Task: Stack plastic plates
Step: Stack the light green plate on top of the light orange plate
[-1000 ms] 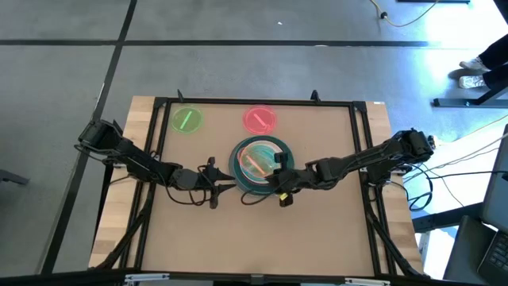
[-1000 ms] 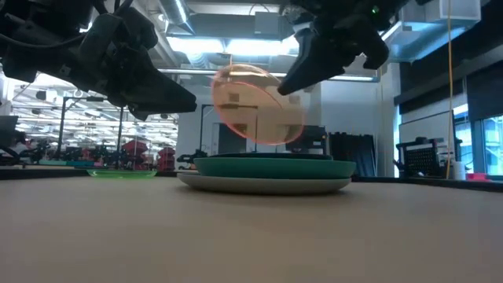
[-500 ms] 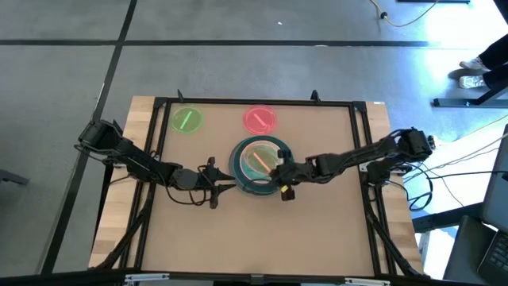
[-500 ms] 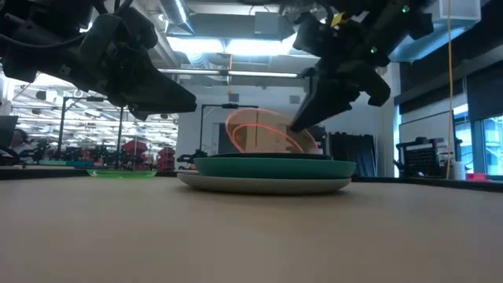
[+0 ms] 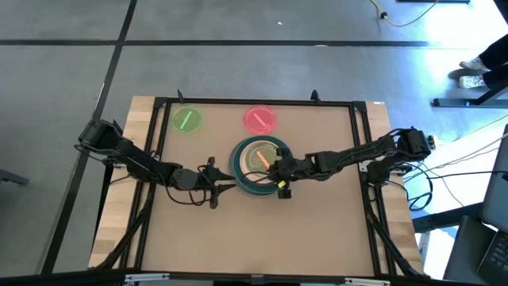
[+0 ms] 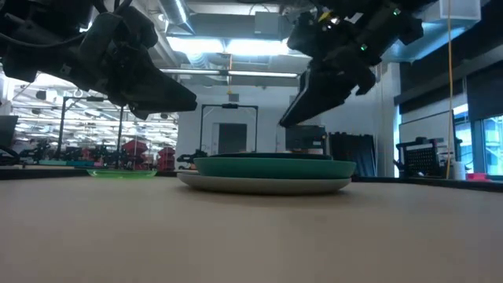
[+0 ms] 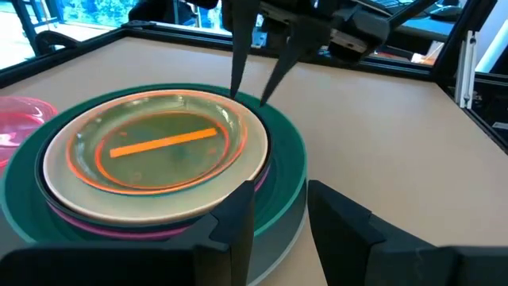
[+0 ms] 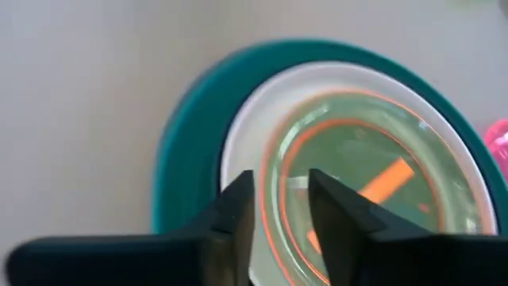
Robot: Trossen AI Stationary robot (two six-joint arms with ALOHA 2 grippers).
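The table (image 5: 254, 230) is evenly lit from above; ceiling lights (image 6: 236, 47) glare in the low view, both arms are silhouetted, and the right wrist view is blurred.

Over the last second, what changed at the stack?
The right gripper lowered the tilted orange plate onto the plate stack and let go; its fingers now stand open above the plate, which lies flat on top. The left gripper hangs beside the stack as before, and the green plate and pink plate have not moved.
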